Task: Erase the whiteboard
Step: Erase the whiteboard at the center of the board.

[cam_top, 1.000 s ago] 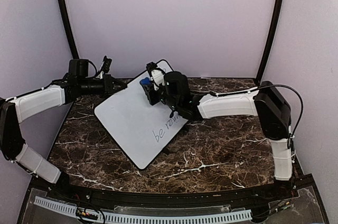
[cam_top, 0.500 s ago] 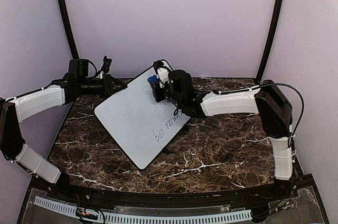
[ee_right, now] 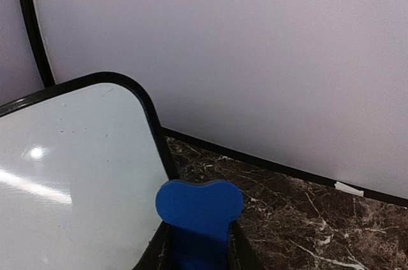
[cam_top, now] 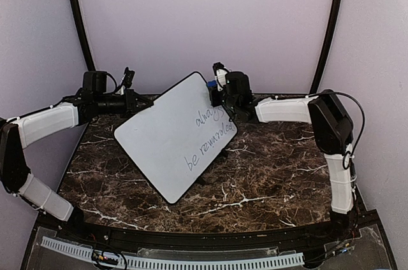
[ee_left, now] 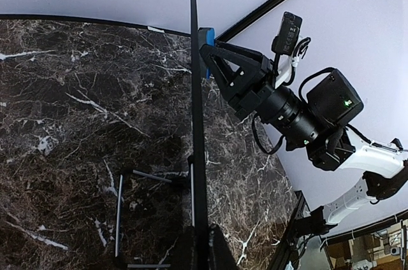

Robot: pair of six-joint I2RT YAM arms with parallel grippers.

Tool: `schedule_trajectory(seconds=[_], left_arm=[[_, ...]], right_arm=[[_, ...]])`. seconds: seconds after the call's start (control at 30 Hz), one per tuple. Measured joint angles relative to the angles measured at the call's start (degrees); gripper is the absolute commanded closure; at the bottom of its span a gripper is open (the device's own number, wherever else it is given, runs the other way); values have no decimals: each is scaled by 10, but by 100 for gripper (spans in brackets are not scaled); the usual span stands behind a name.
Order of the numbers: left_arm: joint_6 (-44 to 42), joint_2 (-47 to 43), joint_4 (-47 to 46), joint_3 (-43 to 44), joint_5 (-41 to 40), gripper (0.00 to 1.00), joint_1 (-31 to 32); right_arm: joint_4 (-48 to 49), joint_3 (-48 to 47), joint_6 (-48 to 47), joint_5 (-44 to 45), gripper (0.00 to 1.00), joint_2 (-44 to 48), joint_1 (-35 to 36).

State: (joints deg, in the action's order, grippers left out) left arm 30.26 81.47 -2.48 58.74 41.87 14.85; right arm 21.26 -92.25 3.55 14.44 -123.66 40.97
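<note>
The whiteboard is tilted up off the table, with dark writing on its right half. My left gripper is shut on its left edge. The left wrist view has the whiteboard edge-on as a thin black line, clamped between my left gripper's fingers. My right gripper is shut on a blue eraser at the board's far right corner. From the right wrist, the eraser sits between the jaws of that gripper, just right of the board's rounded corner.
The dark marble table lies under the board. Purple walls stand close behind and at both sides, with black poles in the back corners. Thin metal stand legs rest on the table beneath the board.
My right gripper has carried the eraser up and to the right across the board to its far corner, uncovering more of the writing. The left gripper and board have held still.
</note>
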Motion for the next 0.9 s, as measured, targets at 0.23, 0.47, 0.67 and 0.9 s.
schedule_trajectory(seconds=[0.23,0.47,0.67,0.9], left_arm=[[5,0,0,0,-2,100,0],[3,0,0,0,3,100,0],[-2,0,-5,0,13,100,1],[-1,0,-5,0,11,100,1]], right_arm=[[-3,0,-16,-7,80,2,17],[4,-9,-40,-51,79,19,96],[-35,-74,-50,-64,80,6,115],[-41,-84,-38,-69,79,-7,45]])
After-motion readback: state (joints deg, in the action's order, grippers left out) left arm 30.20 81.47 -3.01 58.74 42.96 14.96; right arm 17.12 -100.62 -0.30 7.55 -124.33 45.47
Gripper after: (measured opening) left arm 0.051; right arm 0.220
